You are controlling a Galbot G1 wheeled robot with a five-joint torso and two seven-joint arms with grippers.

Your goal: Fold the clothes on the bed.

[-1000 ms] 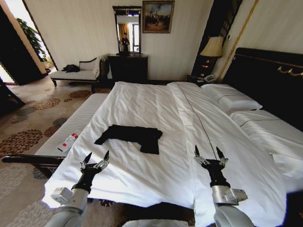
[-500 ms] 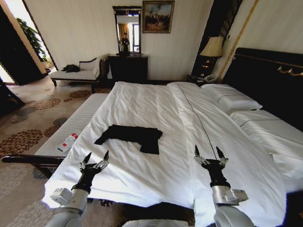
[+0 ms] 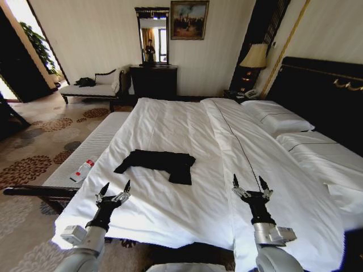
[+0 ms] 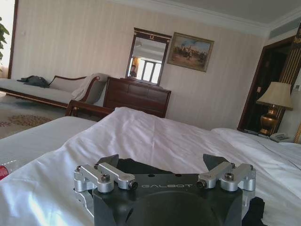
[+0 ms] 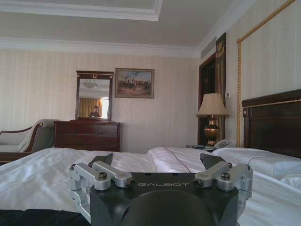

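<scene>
Nothing has moved since a second ago: the left gripper (image 3: 114, 190) and right gripper (image 3: 248, 185), both lettered "GALBOT", hover spread open and empty near the bed's (image 3: 187, 122) edge, the black T-shirt (image 3: 160, 162) lying crumpled beyond them.

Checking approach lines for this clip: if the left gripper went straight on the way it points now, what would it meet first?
Probably the black T-shirt: the left gripper, fingers open, hovers over the white duvet aimed at it. Height is unclear, so it could pass above.
</scene>
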